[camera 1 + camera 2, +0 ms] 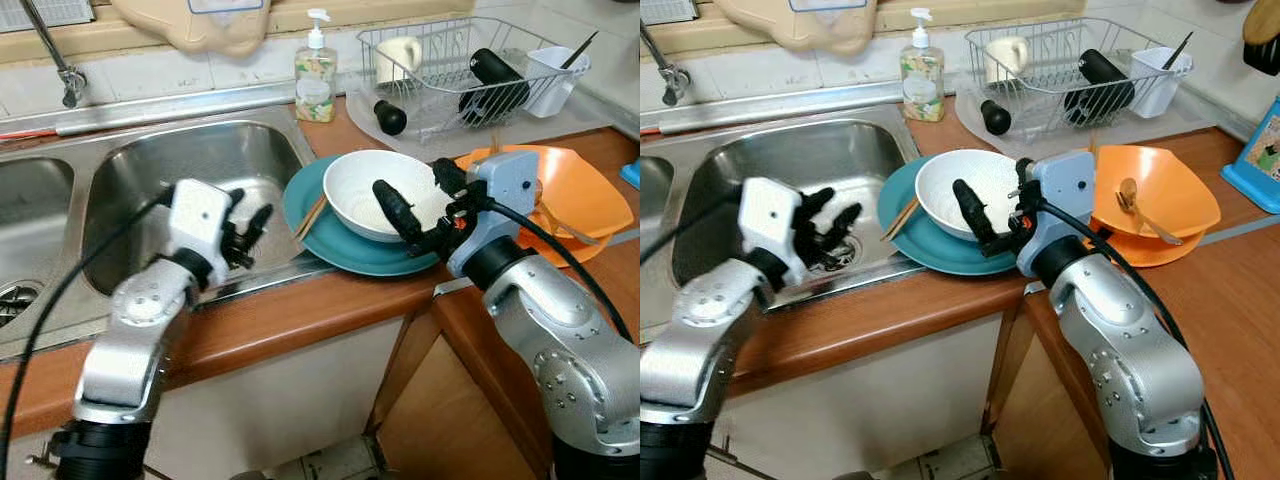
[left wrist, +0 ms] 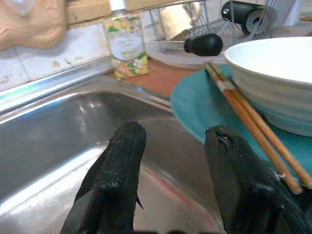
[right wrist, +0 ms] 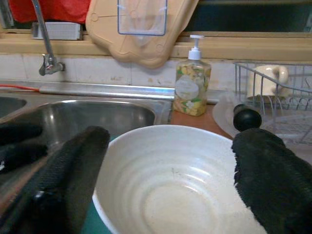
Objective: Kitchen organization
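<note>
right hand open, straddling white bowl rim

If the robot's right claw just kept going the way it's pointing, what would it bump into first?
Most likely the white bowl: the right claw is open around it, one finger over its hollow. Depth is hard to judge.

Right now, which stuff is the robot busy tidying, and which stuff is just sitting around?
Busy with:
- white bowl, with the open right claw at it
- teal plate under it
- chopsticks on that plate
- sink, where the open left claw hangs

Just sitting around:
- soap bottle
- dish rack
- orange bowl with a spoon
</note>
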`<state>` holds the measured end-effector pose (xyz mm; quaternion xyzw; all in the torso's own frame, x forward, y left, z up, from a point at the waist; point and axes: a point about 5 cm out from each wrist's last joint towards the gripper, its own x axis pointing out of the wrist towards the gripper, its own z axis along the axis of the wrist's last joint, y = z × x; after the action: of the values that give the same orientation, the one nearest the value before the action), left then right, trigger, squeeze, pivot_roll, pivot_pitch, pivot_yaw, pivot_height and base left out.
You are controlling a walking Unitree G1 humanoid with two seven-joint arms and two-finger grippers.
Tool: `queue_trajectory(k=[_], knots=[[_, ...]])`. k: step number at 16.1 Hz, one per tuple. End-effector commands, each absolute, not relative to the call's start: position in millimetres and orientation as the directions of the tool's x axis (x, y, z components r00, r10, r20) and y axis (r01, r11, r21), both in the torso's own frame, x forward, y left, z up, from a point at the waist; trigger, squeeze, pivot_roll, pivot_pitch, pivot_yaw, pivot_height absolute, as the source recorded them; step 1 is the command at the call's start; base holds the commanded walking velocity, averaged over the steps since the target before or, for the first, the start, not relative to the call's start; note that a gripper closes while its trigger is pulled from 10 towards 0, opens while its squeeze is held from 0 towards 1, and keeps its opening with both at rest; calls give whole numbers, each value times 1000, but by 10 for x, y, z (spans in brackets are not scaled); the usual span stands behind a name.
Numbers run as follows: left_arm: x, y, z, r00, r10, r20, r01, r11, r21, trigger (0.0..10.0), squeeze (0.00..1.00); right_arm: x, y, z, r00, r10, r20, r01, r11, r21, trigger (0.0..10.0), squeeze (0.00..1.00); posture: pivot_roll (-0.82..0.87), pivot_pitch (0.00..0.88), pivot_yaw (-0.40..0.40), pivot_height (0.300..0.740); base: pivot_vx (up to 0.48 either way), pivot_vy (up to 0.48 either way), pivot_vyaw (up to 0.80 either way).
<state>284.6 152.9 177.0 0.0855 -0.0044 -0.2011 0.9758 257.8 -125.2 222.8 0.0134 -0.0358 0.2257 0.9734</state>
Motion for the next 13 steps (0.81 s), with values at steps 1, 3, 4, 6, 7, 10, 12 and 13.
queue_trajectory(k=[1,3,4,6,7,10,12,13], knots=[[2903,1521,1843,927,-374,-14,370,910,189,10000,0,2620,-1258,2257,901,425,90,-426,905,-10,10000,1000,-91,0,51,740,0,0,0],[2963,1527,1874,938,-345,-22,342,916,208,10000,0,2647,-1272,2291,902,419,105,-420,907,-18,10000,1000,-76,0,43,740,0,0,0],[2976,1520,1898,938,-346,-18,341,913,224,10000,0,2654,-1267,2298,901,420,109,-420,907,-17,10000,1000,-63,0,37,740,0,0,0],[2967,1501,1910,934,-356,-18,350,907,235,10000,0,2654,-1253,2287,901,421,107,-422,906,-14,10000,1000,-56,0,35,740,0,0,0],[2964,1497,1918,933,-360,-20,354,903,244,10000,0,2656,-1244,2272,902,419,104,-420,907,-11,10000,1000,-50,0,30,740,0,0,0],[2968,1502,1921,933,-360,-27,354,899,256,10000,0,2650,-1221,2256,899,426,99,-427,904,-14,10000,1000,-50,0,32,740,0,0,0],[2967,1428,1918,927,-375,-23,369,896,246,10000,0,2654,-1221,2264,897,430,100,-430,902,-22,10000,1000,-55,0,36,740,0,0,0],[2965,1416,1908,925,-379,-26,374,895,245,10000,0,2654,-1227,2262,899,427,100,-427,904,-24,10000,1000,-57,0,36,740,0,0,0]])
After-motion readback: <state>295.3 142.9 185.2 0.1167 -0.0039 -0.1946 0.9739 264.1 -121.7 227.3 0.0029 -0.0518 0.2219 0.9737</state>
